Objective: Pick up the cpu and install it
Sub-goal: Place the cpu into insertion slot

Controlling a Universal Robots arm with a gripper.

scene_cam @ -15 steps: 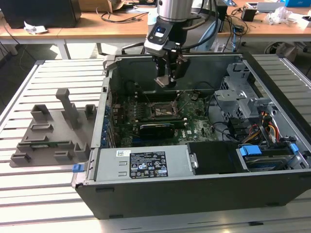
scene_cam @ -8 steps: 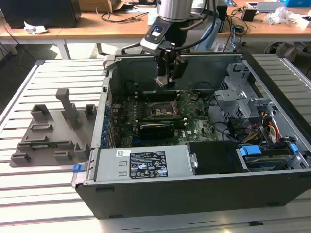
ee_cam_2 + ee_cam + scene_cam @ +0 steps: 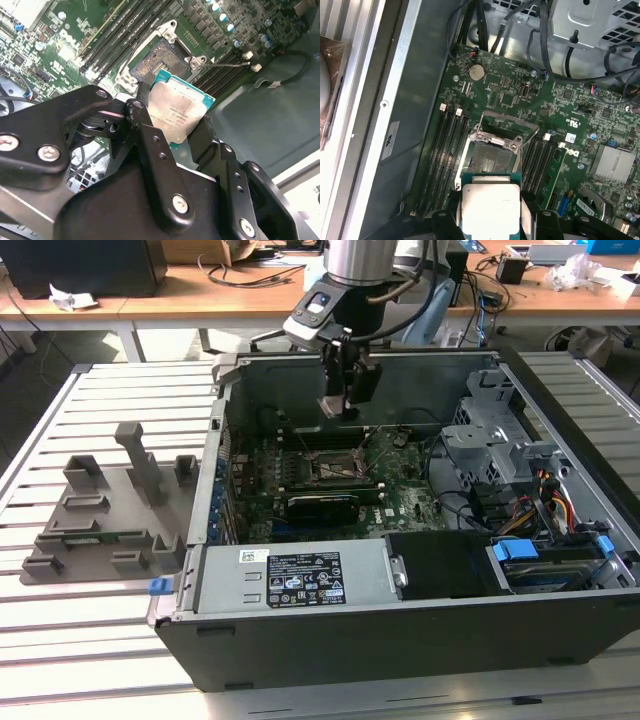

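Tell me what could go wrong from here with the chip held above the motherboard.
1. The claw grips the cpu only by its edges; a slip could drop it onto the board or the open socket.
2. A metal frame closely borders the socket's contacts, so a slightly off-centre descent might land the cpu on it instead.

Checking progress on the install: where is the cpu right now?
In the second wrist view the cpu sits clamped in the gripper, held above the motherboard near the open socket.
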